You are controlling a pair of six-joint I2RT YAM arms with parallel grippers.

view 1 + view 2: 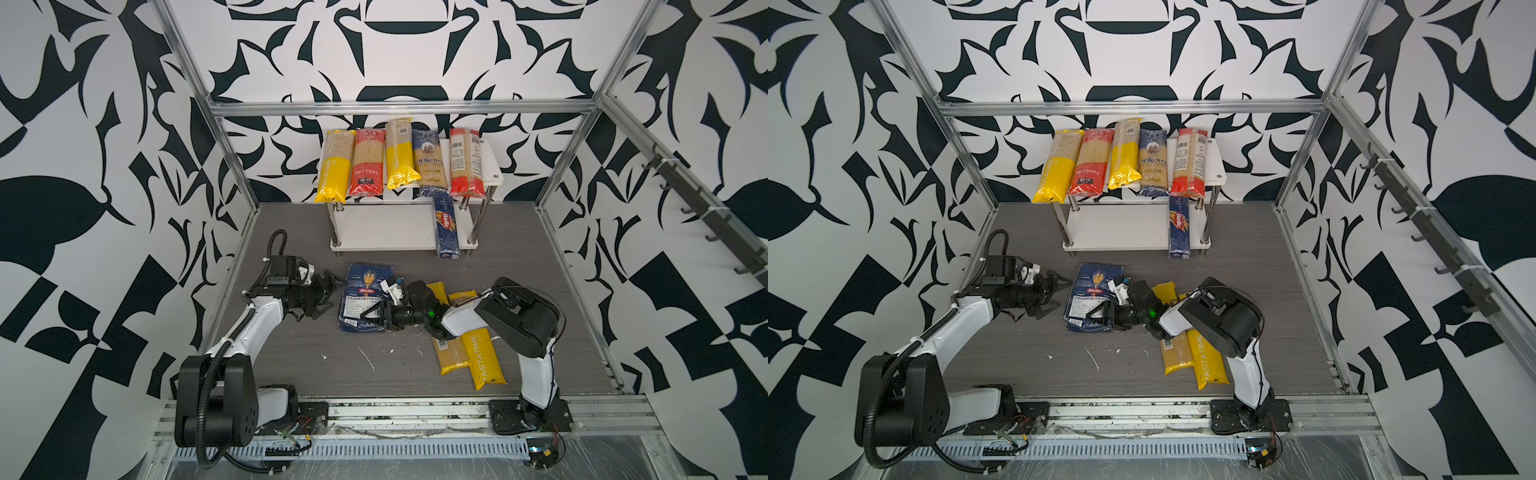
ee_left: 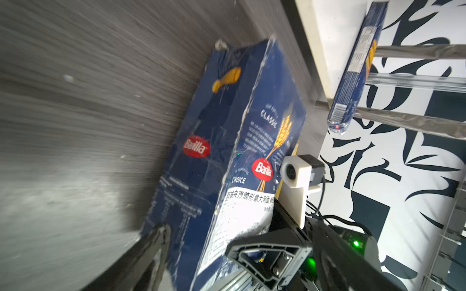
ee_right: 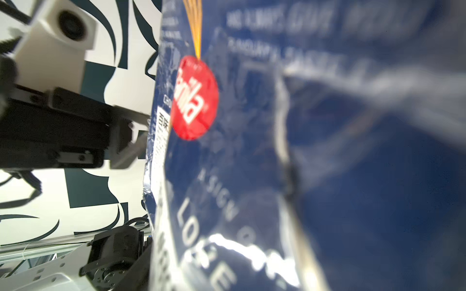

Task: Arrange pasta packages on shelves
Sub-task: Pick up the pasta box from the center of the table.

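Observation:
The wide blue Barilla pack [image 1: 363, 286] [image 2: 227, 151] lies on the grey table in front of the shelves [image 1: 492, 166]. My left gripper [image 1: 332, 295] stands open just left of the pack, holding nothing. My right gripper [image 1: 376, 318] reaches in from the right. One of its fingers [image 2: 264, 249] lies on the pack's white label, and its grip cannot be made out. The pack fills most of the right wrist view [image 3: 327, 151]. Several spaghetti bags lie side by side on the top board. A slim blue Barilla box [image 1: 446, 230] leans on the lower board. Two yellow bags [image 1: 486, 361] lie under my right arm.
Aluminium frame posts [image 1: 232, 158] stand at the table's back corners, with a bar across behind the shelves. A strip of dark hooks [image 1: 706, 216] runs along the right wall. White flecks [image 1: 368, 357] dot the table, and the arms' base rail [image 1: 415, 411] lines its front edge.

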